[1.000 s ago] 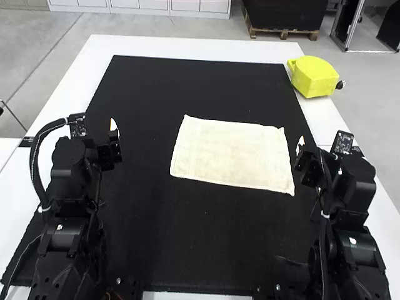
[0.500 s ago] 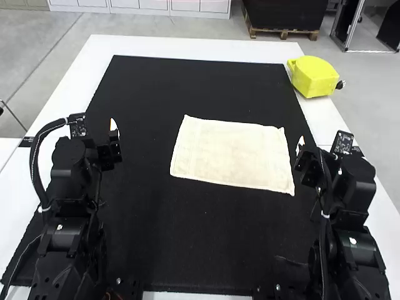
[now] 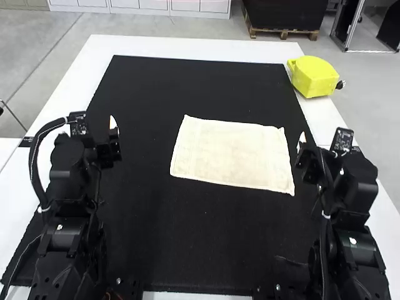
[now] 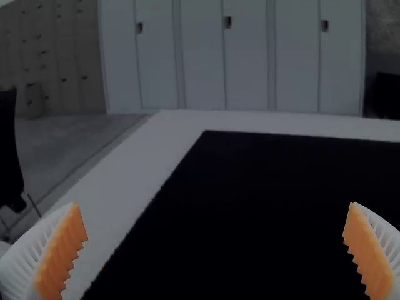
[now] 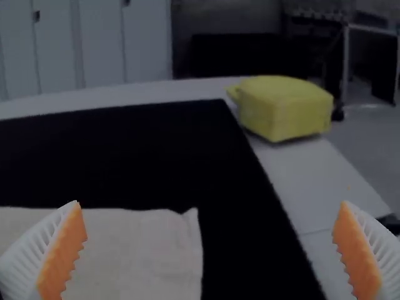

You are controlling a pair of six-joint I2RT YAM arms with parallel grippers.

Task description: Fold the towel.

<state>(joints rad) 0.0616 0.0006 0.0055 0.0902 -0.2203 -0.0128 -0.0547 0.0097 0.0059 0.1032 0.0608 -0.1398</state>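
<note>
In the high view, the cream towel (image 3: pixel 232 154) lies flat as a rough rectangle on the black mat, nearer the right arm; whether it has a fold cannot be told. Left of it, well apart, the left gripper (image 3: pixel 114 129) is held over the mat's left part. Close by the towel's right edge is the right gripper (image 3: pixel 301 142), not touching it. In its wrist view the left gripper (image 4: pixel 215 250) is open with nothing between its pads. The right gripper (image 5: pixel 209 250) is also open and empty, and part of the towel (image 5: pixel 140 253) shows below its fingers.
A black mat (image 3: pixel 194 84) covers much of the white table (image 3: pixel 187 47). At the table's right edge, toward the back, sits a yellow object (image 3: pixel 312 76) with a black knob, beyond the right gripper.
Both arms have shifted very slightly, the grippers rising a touch. The towel lies as before.
</note>
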